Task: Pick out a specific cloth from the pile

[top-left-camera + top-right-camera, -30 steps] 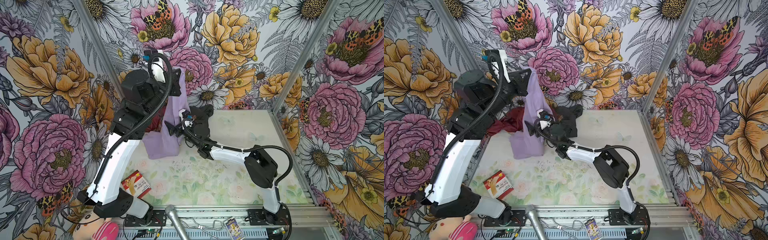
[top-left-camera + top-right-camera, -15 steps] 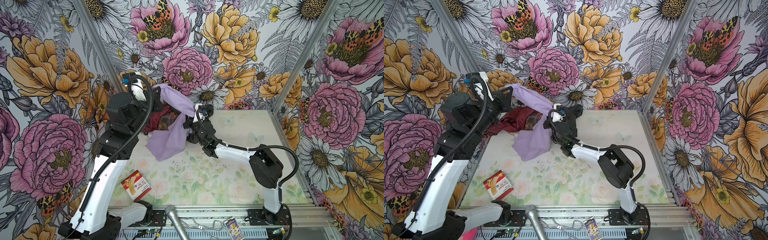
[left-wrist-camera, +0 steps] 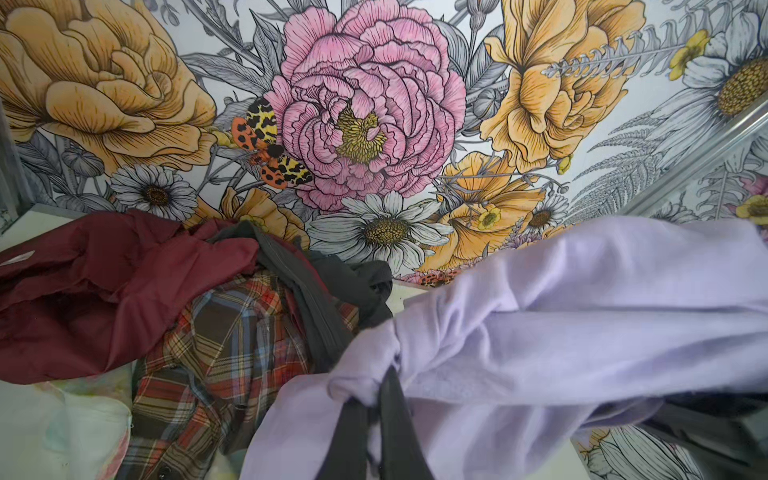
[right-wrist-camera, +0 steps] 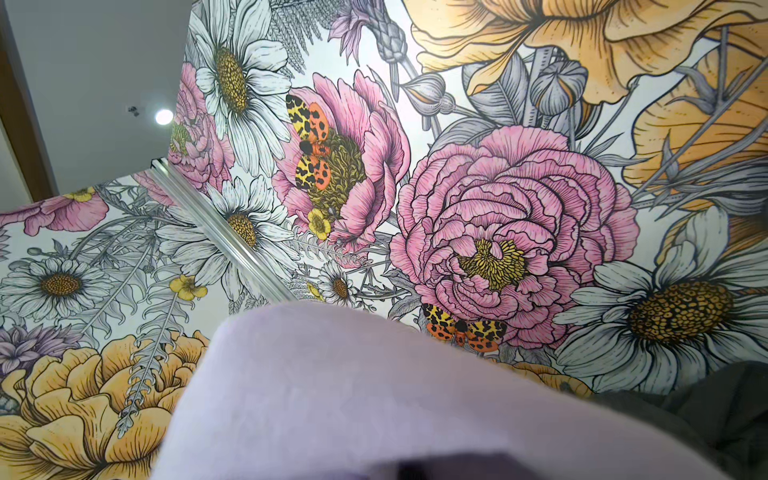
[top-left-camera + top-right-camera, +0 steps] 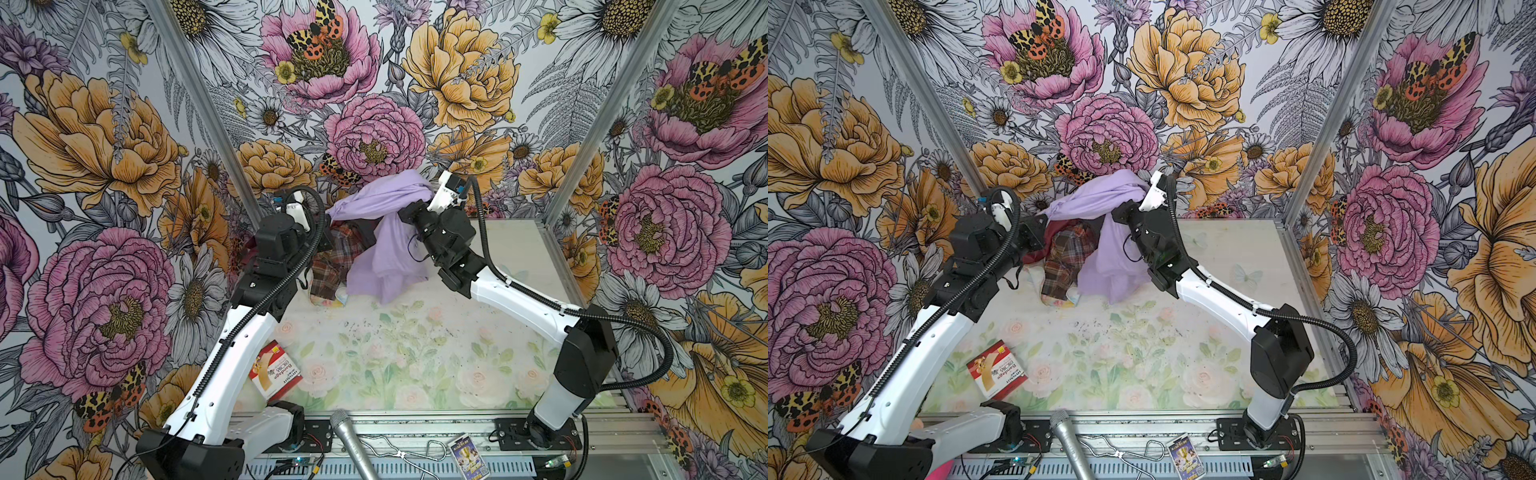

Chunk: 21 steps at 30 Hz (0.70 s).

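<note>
Obs: cloth [image 5: 386, 232] hangs raised between both grippers near the bench's [image 5: 415, 353] back edge, its tail by the pile [image 5: 332, 257] in the back-left corner. The left gripper [image 3: 376, 395] is clamped on a bunched end. The right gripper [image 5: 409, 212] is closed, apparently on the draped part. Advice: raise both together, drift right, and watch for the grey garment [image 3: 324, 299] snagging.
</note>
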Tool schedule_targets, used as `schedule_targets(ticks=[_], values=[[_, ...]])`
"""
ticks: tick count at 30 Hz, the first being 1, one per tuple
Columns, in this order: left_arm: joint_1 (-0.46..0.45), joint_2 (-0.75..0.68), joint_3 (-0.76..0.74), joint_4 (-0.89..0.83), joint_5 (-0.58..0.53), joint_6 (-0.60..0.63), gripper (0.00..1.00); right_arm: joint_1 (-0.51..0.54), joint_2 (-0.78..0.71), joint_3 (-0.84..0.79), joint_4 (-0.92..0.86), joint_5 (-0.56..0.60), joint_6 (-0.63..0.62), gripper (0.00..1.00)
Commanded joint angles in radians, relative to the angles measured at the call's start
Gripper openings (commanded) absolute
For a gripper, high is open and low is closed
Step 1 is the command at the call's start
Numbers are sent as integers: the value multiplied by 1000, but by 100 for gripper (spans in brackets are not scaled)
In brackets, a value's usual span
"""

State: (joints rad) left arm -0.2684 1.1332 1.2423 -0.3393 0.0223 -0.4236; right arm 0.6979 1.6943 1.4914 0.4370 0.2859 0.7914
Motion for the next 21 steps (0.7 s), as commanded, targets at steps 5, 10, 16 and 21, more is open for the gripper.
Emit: schedule_targets(ticks=[5, 10, 16, 21], values=[[-168, 70, -61, 156, -15, 10, 19, -103, -146, -3, -118, -37, 107, 0], [-265, 144, -77, 250, 23, 19, 37, -182, -256, -23, -235, -65, 36, 0], [-331, 234, -89, 384, 131, 68, 59, -296, -386, -15, -425, -71, -71, 0], [-407, 298, -75, 401, 166, 174, 76, -399, -485, -16, -537, -43, -166, 0]])
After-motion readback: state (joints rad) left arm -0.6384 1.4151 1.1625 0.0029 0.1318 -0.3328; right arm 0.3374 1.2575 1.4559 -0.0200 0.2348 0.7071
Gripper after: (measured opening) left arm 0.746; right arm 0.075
